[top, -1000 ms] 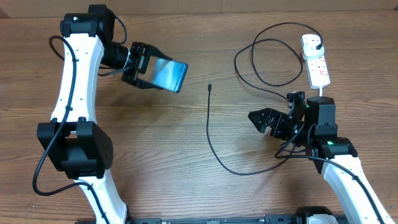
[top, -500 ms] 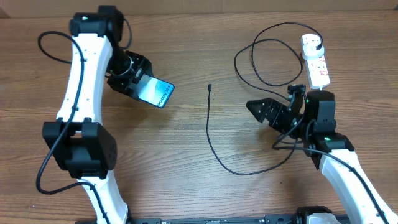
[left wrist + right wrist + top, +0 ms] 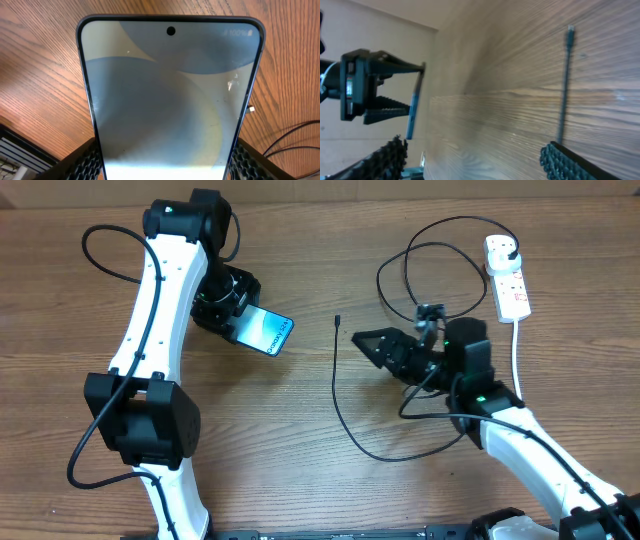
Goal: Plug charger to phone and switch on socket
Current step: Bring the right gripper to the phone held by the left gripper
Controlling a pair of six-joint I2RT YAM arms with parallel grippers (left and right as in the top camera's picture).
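Our left gripper [image 3: 243,323] pinches the slim, blue-screened phone [image 3: 266,333].
Our right gripper [image 3: 368,342] gapes beside the thin black charger cable [image 3: 335,385].

Worktop [image 3: 300,480]: brown wood-grain surface, evenly lit. Plain pale beige wall [image 3: 375,20] stands beyond its edge in the right wrist view.

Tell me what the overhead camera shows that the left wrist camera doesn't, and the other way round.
Only overhead: the socket at the far right with the charger plugged into it, its cable looping to a free tip mid-table, and the open right gripper close to that cable. Only left wrist: screen detail, a punch-hole dot and faint 100% text along the top edge. Both: the phone clamped in the left gripper, above the wooden table.
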